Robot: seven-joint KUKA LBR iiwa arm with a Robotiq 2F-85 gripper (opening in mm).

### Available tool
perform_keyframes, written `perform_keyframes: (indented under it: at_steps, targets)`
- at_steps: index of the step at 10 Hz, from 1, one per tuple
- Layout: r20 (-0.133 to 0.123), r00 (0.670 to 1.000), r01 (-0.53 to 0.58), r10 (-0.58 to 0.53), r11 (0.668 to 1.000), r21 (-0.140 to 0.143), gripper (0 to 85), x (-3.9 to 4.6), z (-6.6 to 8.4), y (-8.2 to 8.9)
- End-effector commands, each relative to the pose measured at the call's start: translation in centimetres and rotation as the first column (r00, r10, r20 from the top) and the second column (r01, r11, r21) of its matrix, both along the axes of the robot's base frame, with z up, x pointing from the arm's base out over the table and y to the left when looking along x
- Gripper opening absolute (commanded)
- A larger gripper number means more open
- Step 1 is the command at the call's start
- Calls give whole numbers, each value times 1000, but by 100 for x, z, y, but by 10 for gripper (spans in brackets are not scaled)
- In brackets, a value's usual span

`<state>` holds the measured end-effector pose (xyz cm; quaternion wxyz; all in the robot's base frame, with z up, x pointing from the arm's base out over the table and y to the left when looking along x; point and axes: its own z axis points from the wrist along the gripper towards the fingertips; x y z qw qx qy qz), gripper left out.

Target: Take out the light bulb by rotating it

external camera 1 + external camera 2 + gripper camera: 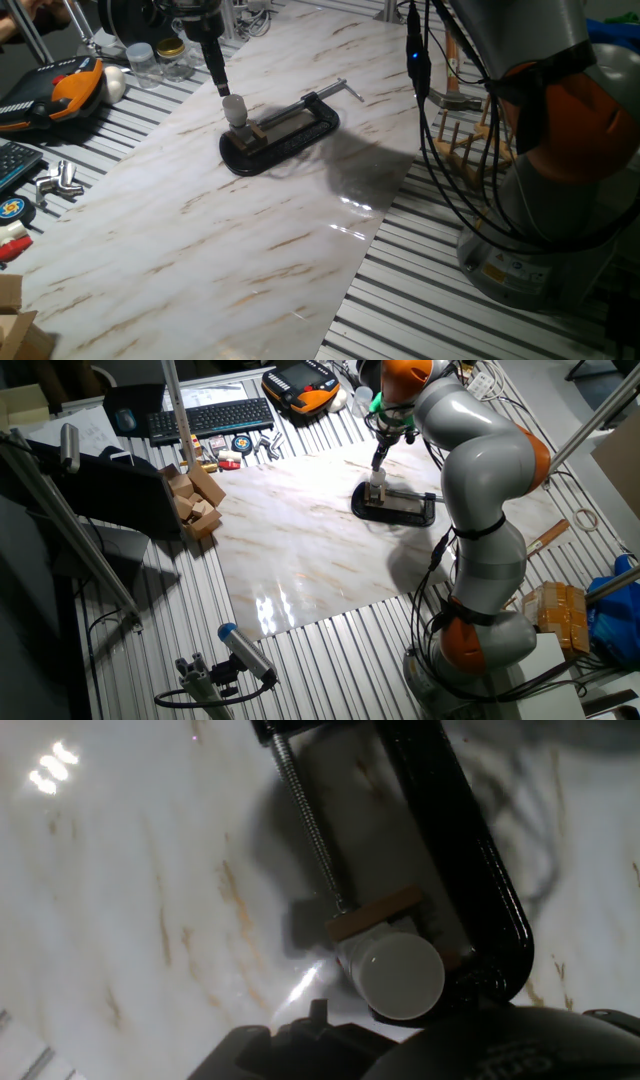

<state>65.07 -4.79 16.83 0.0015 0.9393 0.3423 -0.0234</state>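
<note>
hovering fingers [226, 92] just above light bulb [235, 108]

The light bulb [234, 108] stands upright in the black C-clamp [285, 135], with the tool [224, 92] right above it. The clamp's frame and screw [308, 818] hem its base. The marble tabletop [200, 230] around lies open.

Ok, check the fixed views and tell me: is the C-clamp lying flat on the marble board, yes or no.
Yes, the black C-clamp lies flat on the marble board, with the light bulb standing up at one end.
</note>
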Motion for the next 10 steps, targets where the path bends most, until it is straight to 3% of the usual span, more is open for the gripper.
perform_keyframes:
  at_steps: [1,10]
  targets:
    - [0,989,146,-146,989,0,680,-1,-6,-2]
    - [13,991,137,-137,991,1,680,-61,-280,1]
